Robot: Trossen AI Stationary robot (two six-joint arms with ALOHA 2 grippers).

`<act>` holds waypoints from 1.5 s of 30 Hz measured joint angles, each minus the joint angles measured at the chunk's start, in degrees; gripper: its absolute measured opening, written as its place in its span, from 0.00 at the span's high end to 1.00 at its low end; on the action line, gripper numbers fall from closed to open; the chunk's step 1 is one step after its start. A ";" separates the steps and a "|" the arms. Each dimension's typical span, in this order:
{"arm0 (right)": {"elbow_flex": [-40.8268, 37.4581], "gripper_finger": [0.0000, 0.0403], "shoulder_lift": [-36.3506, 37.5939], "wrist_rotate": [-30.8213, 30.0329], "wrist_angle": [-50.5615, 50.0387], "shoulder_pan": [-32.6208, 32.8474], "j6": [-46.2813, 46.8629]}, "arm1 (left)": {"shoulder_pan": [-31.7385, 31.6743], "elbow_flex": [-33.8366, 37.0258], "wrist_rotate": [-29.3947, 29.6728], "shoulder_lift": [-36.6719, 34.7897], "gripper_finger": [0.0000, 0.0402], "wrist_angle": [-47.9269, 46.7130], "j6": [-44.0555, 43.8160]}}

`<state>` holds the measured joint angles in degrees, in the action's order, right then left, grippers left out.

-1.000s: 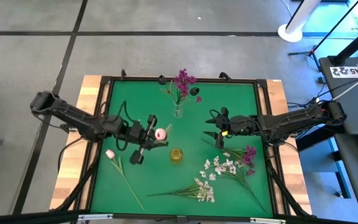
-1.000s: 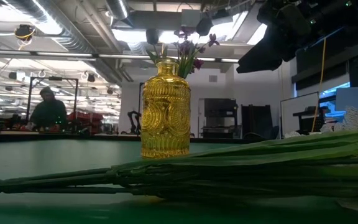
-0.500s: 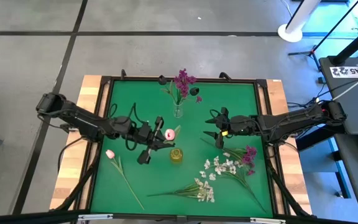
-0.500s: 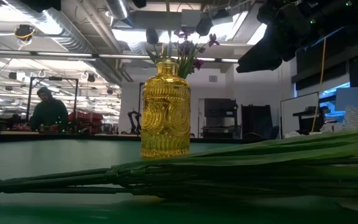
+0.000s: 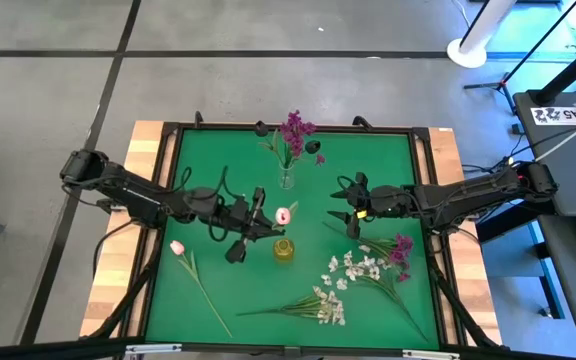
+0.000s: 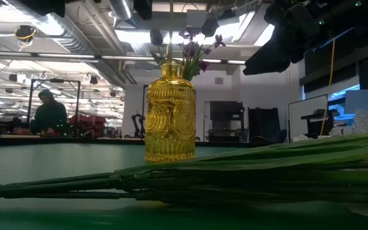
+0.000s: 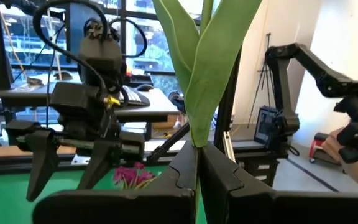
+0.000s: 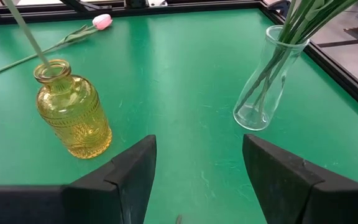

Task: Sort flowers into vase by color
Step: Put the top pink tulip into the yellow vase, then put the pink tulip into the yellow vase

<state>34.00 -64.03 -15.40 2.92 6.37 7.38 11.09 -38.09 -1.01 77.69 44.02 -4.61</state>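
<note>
Your left gripper point(image 5: 258, 225) is clamped on a pink tulip point(image 5: 282, 215), its stem reaching down into the yellow vase point(image 5: 284, 249) at mid-table. Your right gripper point(image 5: 346, 213) hovers with fingers spread, beside the clear vase point(image 5: 286, 180) of purple flowers point(image 5: 294, 128). White sprays point(image 5: 353, 268) and another tulip point(image 5: 177, 247) lie on the green mat point(image 5: 368, 160).

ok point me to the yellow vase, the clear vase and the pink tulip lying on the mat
yellow vase point(image 8: 73, 115), right wrist view, on its ribbed body.
clear vase point(image 8: 263, 87), right wrist view, on its glass wall.
pink tulip point(image 5: 177, 247), high view, on the bud, left side of the mat.
</note>
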 joint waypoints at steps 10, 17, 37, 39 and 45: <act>0.00 0.41 0.00 0.00 0.00 0.00 0.00 | 0.00 -0.02 4.89 0.00 0.83 -4.94 -2.55; 0.00 0.41 0.00 0.00 0.00 0.00 0.02 | 0.07 -0.02 4.98 -0.01 0.72 -5.32 -2.78; 0.00 0.41 0.00 0.00 -0.02 0.00 0.02 | 0.98 -0.02 6.30 -0.22 0.56 -14.47 -5.58; 0.00 0.41 0.00 0.00 -0.02 0.00 0.02 | 0.98 -0.02 7.72 -0.22 0.54 -16.23 -5.58; 0.00 0.41 0.00 0.00 -0.02 0.00 0.02 | 0.98 -0.02 10.48 -0.22 0.52 -20.66 -6.56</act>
<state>34.00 -64.03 -15.40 2.90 6.37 7.40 12.08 -38.11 9.48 77.47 23.36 -11.18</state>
